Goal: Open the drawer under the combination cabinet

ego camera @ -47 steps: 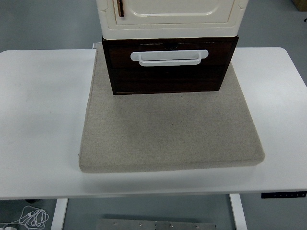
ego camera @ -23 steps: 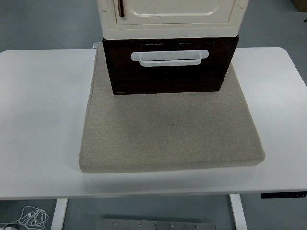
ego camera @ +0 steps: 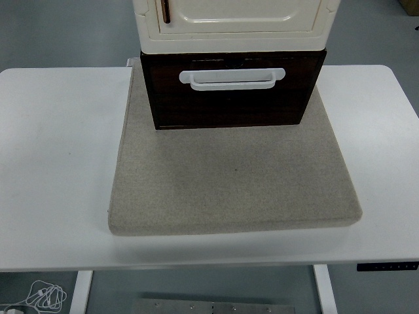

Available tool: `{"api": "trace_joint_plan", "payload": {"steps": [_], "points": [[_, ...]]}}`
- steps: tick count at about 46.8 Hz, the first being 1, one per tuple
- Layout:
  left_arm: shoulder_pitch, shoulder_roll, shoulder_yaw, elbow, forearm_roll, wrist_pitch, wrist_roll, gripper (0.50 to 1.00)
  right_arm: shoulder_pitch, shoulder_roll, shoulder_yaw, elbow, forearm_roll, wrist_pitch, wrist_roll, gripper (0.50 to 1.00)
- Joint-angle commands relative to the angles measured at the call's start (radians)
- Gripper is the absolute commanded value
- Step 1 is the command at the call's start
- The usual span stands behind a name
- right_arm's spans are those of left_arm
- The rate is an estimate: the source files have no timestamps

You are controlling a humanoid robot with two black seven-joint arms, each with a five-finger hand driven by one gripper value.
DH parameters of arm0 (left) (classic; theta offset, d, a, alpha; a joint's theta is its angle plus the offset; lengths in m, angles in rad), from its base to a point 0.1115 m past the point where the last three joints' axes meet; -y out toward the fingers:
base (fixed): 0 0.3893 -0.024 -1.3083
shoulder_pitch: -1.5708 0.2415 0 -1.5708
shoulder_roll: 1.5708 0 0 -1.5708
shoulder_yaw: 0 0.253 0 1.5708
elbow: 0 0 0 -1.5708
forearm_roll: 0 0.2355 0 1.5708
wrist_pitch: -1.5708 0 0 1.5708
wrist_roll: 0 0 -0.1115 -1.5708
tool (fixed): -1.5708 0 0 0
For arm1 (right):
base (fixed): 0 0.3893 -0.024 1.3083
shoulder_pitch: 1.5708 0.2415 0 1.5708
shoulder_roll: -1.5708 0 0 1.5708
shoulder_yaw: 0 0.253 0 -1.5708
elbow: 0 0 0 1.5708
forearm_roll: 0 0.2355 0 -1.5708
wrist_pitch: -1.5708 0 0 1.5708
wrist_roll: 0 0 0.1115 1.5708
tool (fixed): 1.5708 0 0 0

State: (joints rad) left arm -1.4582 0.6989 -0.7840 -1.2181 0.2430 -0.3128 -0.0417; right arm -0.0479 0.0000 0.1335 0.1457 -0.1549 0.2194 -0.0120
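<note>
Nothing in view has moved since a second ago: neither hand is in view, so finger state can't be told. Dark drawer (ego camera: 232,98) sits under the cream cabinet (ego camera: 234,26), its white handle (ego camera: 232,78) facing us, on a grey mat (ego camera: 232,176) atop the white table (ego camera: 59,163).

The scene is evenly and brightly lit from overhead, with no harsh glare seen. The white surface (ego camera: 59,163) is rendered close to overexposed, yet its edges are kept distinct. A soft, narrow shadow is cast at the foot of the dark drawer (ego camera: 232,104) onto the beige mat (ego camera: 232,190). Focus is held sharp across the frame, and the mat's weave is resolved. Slight bowing is noticed along the surface's edges.
</note>
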Motion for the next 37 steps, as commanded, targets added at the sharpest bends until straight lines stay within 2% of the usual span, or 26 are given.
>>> {"api": "trace_joint_plan", "payload": {"steps": [1, 24, 33, 37], "points": [[-0.028, 0.004, 0.061, -0.06, 0.013, 0.0, 0.0, 1.0, 0.0, 0.0, 0.0, 0.0, 0.0, 0.0, 0.0, 0.926], [-0.274, -0.01, 0.603, -0.178, 0.021, 0.0, -0.001, 1.0, 0.0, 0.0, 0.0, 0.0, 0.0, 0.0, 0.001, 0.926], [-0.382, -0.065, 0.791, -0.182, 0.021, 0.0, 0.002, 1.0, 0.0, 0.0, 0.0, 0.0, 0.0, 0.0, 0.0, 0.926], [-0.425, -0.081, 0.87, -0.204, 0.022, 0.0, 0.031, 1.0, 0.0, 0.0, 0.0, 0.0, 0.0, 0.0, 0.0, 0.926]]}}
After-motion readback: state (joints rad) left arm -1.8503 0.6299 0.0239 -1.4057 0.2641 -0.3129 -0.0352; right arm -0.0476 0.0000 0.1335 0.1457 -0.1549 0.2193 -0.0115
